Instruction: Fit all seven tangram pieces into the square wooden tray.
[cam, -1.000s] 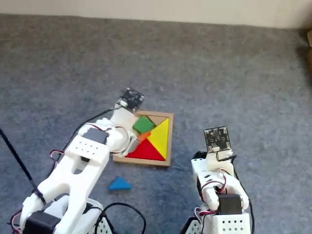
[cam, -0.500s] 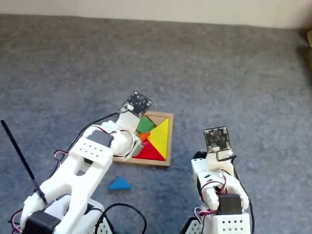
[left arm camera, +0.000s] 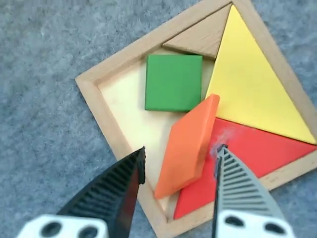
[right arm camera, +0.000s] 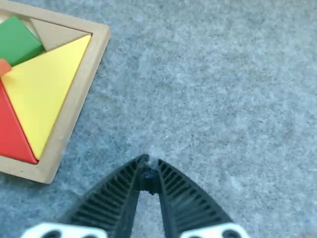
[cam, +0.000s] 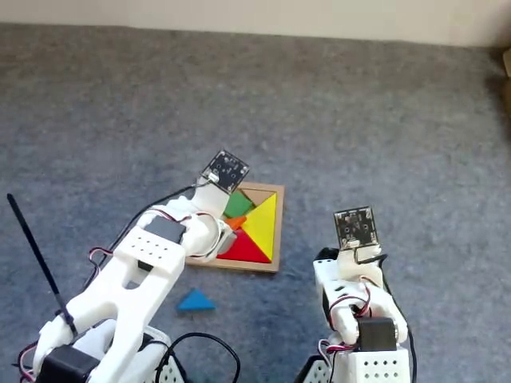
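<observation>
Left wrist view shows the left end effector [left arm camera: 181, 148] open astride the orange parallelogram [left arm camera: 190, 131], which lies tilted in the square wooden tray [left arm camera: 121, 64], one edge riding up on the red triangle [left arm camera: 247, 153], so the wide jaws seem poised to reseat it flat.

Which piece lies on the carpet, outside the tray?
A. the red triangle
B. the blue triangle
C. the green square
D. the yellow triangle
B: the blue triangle lies on the carpet, apart from the tray.
</observation>
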### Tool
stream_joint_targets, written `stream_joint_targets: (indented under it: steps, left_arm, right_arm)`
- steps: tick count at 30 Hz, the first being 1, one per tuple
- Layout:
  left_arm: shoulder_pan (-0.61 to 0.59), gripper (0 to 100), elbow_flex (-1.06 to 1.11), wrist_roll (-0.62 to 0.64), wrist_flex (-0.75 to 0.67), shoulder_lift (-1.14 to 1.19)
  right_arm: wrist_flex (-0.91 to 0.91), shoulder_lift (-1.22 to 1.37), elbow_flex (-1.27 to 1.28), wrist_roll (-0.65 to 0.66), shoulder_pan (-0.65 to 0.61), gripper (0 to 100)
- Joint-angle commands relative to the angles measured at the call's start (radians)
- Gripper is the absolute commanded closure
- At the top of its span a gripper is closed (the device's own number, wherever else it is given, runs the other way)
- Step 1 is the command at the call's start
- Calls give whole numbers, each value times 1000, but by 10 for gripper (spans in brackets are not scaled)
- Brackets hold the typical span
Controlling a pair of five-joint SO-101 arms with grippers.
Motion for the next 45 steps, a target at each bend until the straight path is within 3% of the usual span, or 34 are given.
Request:
stream_joint_targets:
  steps: [1, 5, 13, 15, 20, 32, 39, 45]
  left_arm:
    - [12, 764, -15, -2, -12, -8]
    - [12, 764, -99, -2, 52, 65]
    - [10, 772, -444, -2, 278, 460]
    - [10, 815, -479, -8, 296, 490]
    - [15, 921, -512, -8, 331, 463]
    - [12, 995, -519, 2, 368, 407]
    - [-48, 995, -519, 163, 393, 266]
    - [-91, 995, -526, 244, 387, 289]
  right_arm:
    - [-2, -19, 102, -2, 13, 995]
    - [-2, -19, 102, -2, 13, 995]
    - [-2, -19, 102, -3, 13, 995]
    - [-2, -19, 102, -3, 13, 995]
    - [-2, -19, 102, -2, 13, 995]
    - [-2, -19, 102, -2, 15, 995]
    - [-2, -19, 102, -2, 15, 995]
    - [-2, -19, 102, -2, 15, 995]
